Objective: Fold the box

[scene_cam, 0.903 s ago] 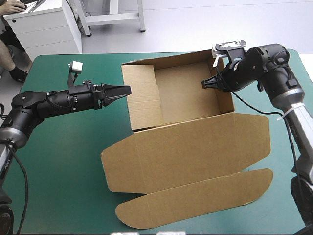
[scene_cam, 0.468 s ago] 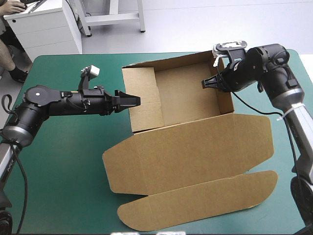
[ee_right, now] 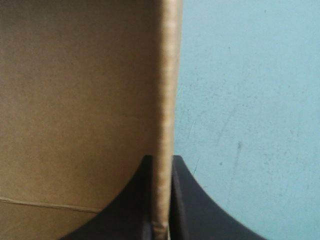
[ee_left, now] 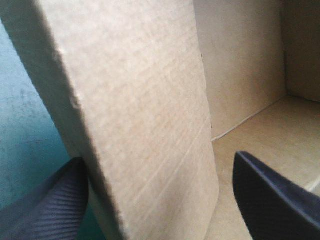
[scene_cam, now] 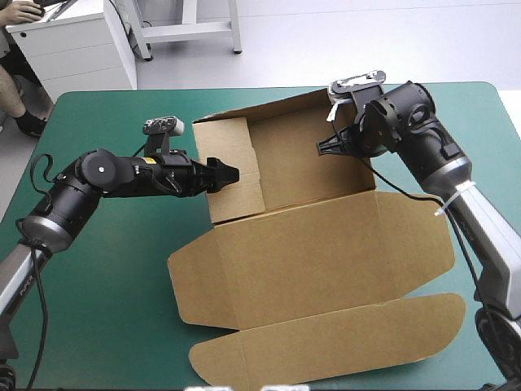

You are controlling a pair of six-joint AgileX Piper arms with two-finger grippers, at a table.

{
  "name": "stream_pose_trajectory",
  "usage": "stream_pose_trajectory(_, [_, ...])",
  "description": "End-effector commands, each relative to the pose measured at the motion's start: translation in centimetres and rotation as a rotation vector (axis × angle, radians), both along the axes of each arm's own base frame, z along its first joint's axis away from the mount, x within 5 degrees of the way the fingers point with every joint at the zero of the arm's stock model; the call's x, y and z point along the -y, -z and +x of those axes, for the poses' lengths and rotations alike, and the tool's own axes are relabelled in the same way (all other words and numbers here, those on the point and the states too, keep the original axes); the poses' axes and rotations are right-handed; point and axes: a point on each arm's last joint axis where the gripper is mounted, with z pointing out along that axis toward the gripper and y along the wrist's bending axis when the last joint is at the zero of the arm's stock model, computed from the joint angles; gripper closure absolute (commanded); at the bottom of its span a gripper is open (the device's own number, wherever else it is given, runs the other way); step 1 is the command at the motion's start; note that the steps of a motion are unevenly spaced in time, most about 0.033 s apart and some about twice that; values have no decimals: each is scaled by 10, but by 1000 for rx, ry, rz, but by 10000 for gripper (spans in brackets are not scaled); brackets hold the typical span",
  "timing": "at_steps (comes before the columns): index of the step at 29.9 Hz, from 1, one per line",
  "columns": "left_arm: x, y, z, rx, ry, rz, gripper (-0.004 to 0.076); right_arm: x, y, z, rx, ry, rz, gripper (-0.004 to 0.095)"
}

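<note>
The brown box (scene_cam: 269, 163) stands as an open tray toward the far middle of the counter (scene_cam: 98, 293). Its walls are raised and its lid (scene_cam: 317, 252) lies flat on the teal-green cover (scene_cam: 488, 147), reaching toward the near edge. The left gripper (scene_cam: 225, 173), coming in from the left, straddles the tray's left wall. Its black fingers (ee_left: 272, 197) stand wide apart, one outside over the cover and one inside above the tray's floor, and they clamp nothing. Whether the outer finger touches the board cannot be told from the left wrist view. Across the tray, the right gripper (scene_cam: 324, 148) pinches the right wall. Its fingers (ee_right: 192, 210) are all but closed on the board's thin edge, with brown board on one side and bare cover on the other.
</note>
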Motion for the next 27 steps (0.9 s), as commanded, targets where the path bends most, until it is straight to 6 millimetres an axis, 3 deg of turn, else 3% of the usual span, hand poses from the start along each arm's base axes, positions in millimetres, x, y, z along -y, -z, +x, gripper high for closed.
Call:
stream_pose_trajectory(1, [4,-25,-5,65,-62,-88,169,-10,-28,-15,108,-26,134,927])
stream_pose_trajectory(13, [-1,-27,2,144,-118,-51,169,-5,-47,-27,168,-14,189,927])
stream_pose_trajectory(24, [1,-26,1,139,-95,-59,171,-6,-48,-29,159,-21,214,927])
stream_pose_trajectory(27, [2,-27,1,142,-83,-65,220,-6,-48,-29,159,-21,214,927])
